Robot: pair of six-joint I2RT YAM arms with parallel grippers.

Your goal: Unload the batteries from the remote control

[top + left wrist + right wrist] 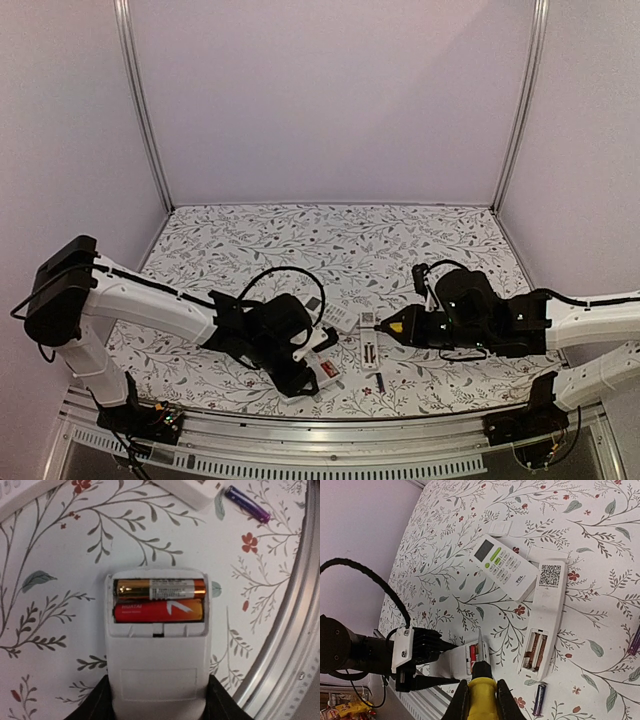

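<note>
Near the middle of the table's front edge, your left gripper (451, 663) has its fingers (95, 705) pressed against both sides of a white remote (159, 680), grasping it by the lower body with the back facing up. The battery bay of this remote is uncovered, and two batteries lie in it side by side: a gold-banded battery (160, 588) on the far side and a red battery (159, 611) nearer the gripper. Both are seated fully in the bay.

Just right of that, you have two more remotes lying flat and touching each other. The keypad remote (504, 567) is face up, with its small screen and green button showing. The QR-code remote (547, 615) lies face down beside it, its bay open with the spring contacts showing. A small white cover (500, 527) sits on the cloth beyond the keypad remote.

A dark blue battery (539, 698) lies loose on the cloth just off the bay end of the QR-code remote. A second loose battery (635, 642), purple, lies further right at the edge of the right wrist view.

On the right, your right gripper (400, 326) is clenched on the yellow-handled tool (481, 697). The tool's thin metal tip points left and is in the air to the right of the held remote, away from the red battery. The tip is not touching the battery.
</note>
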